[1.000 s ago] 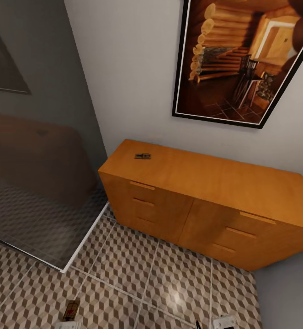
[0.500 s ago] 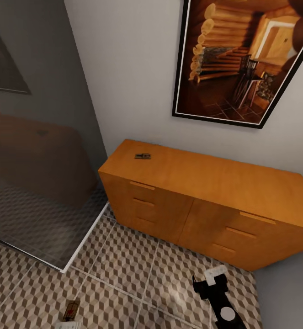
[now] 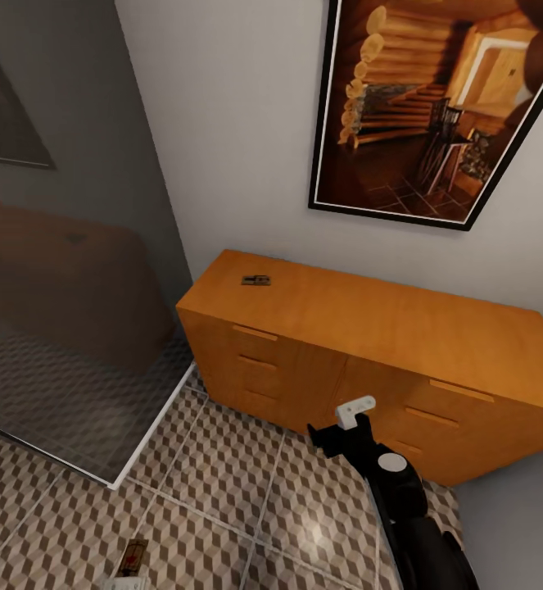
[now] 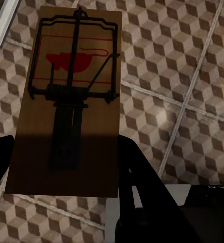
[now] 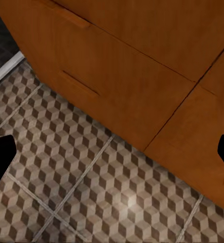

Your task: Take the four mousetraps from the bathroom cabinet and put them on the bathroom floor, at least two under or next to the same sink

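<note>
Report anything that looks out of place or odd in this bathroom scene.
One mousetrap lies alone on top of the cabinet, near its far-left corner, rather than on the floor. Another mousetrap is held in the left gripper above the tiles. Nothing looks spilled or damaged.

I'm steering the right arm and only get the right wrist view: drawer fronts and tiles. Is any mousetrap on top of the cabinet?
Observer: Yes, a lone mousetrap lies flat on the cabinet top, near the end at the head view's left.
Operator: Where's my hand against that top?
Observer: The right hand is open in front of the drawers, below the top's edge.
Operator: And the other arm?
Observer: The left hand grips a second mousetrap above the bathroom floor.
</note>
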You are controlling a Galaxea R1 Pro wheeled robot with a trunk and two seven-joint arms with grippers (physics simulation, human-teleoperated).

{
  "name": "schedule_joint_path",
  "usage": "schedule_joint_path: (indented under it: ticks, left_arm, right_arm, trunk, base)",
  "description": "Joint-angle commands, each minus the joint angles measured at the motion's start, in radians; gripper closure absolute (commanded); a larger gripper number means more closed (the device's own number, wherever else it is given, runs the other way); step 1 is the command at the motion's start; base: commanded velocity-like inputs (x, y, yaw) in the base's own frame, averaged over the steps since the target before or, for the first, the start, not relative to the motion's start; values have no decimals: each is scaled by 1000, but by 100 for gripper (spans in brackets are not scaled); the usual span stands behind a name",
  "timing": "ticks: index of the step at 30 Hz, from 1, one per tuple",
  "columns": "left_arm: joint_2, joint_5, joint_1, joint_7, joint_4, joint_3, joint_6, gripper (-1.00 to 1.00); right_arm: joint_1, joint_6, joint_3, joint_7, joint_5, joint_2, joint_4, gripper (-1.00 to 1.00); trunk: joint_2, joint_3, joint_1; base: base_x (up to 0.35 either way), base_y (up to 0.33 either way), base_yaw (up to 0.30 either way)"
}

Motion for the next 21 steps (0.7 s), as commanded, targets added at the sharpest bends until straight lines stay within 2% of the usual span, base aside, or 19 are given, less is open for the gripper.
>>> schedule_joint_path:
  ticks: [1,8,13,21]
  left_arm:
    - [1,-2,-2,-3,5,8,-6,100]
    - [0,-2,-2,-3,5,8,-6,100]
    - [0,-2,-2,-3,6,8,-4,100]
    - [-3,-2,-2,-3,5,7,2,100]
  right_arm:
    - [-12,14,0,11,11,0,-9,-100]
    - [-89,58,0,17,12,-2,-19,-100]
    - [-188,134,0,16,13,-7,-19,-100]
    - [-390,259,0,18,44,-8,-18,-100]
  trunk:
    - [-2,-2,1]
    - [-2,-2,1]
    - [-2,-2,1]
    - [-2,-2,1]
  base:
    - [0,0,0]
    - [0,0,0]
    - [0,0,0]
    - [0,0,0]
